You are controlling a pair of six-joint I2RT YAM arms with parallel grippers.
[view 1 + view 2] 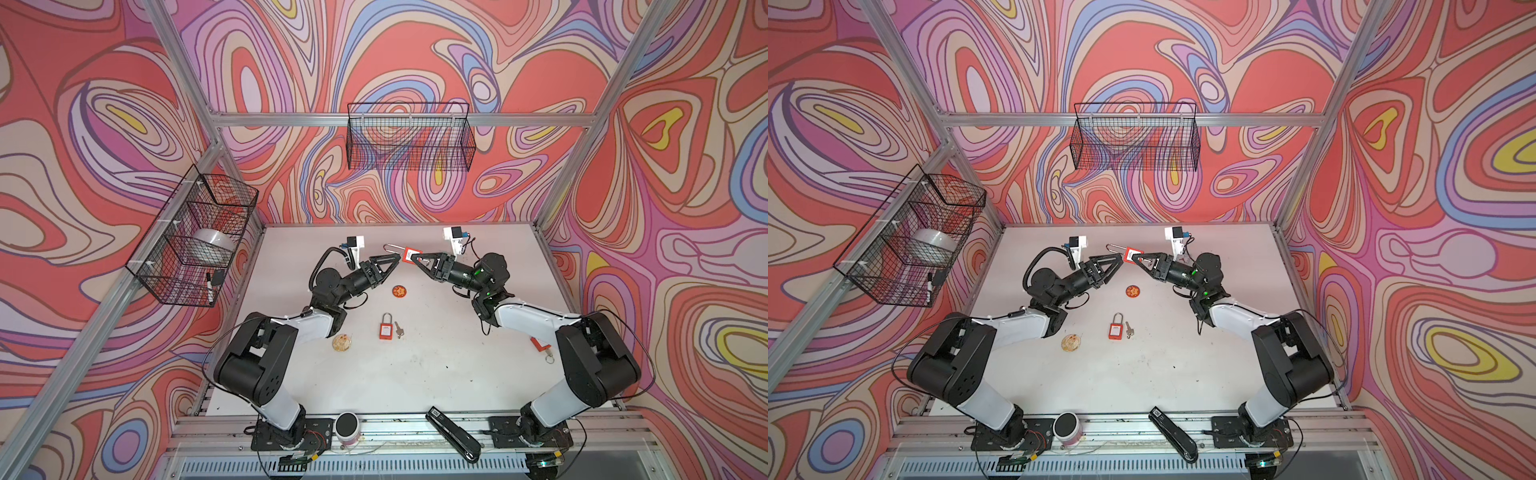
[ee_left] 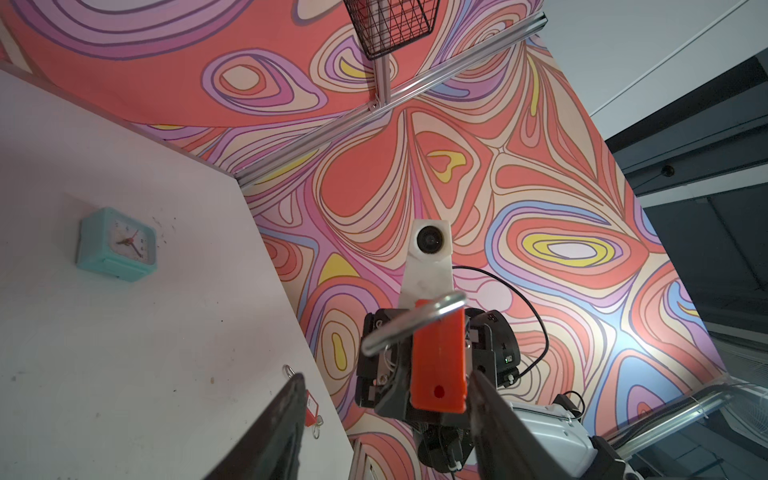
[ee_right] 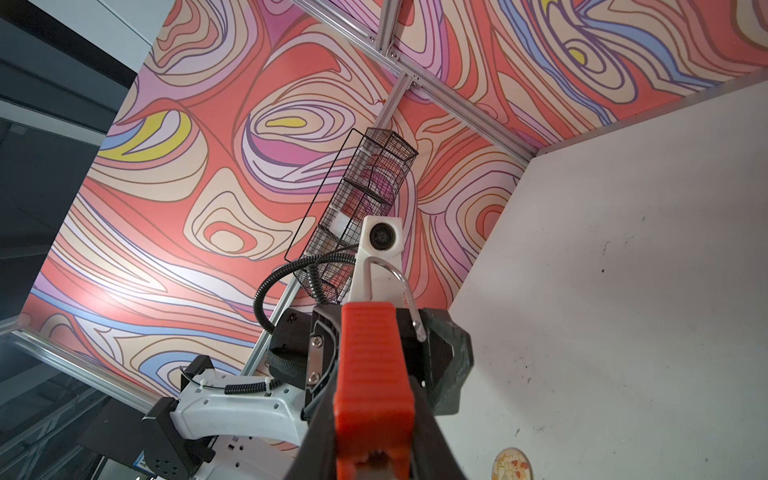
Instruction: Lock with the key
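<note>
Only the right claw (image 1: pixel 414 262) pinches the red padlock (image 1: pixel 409 253) (upper middle; left claw (image 1: pixel 396 262) stands open around it), so a weak pinch may drop it.

In both top views the red plastic padlock (image 1: pixel 409 253) held in the air shows only part of its body: the right gripper (image 1: pixel 414 260) covers its lower end, so the keyhole and anything in it cannot be seen, and its label is too small to read. In the right wrist view that end is blurred and cut off by the picture's edge. In the left wrist view its steel shackle (image 2: pixel 399 334) is blurred. Well apart from the padlock, a small red tag (image 1: pixel 538 343) is half hidden under the right arm.
</note>
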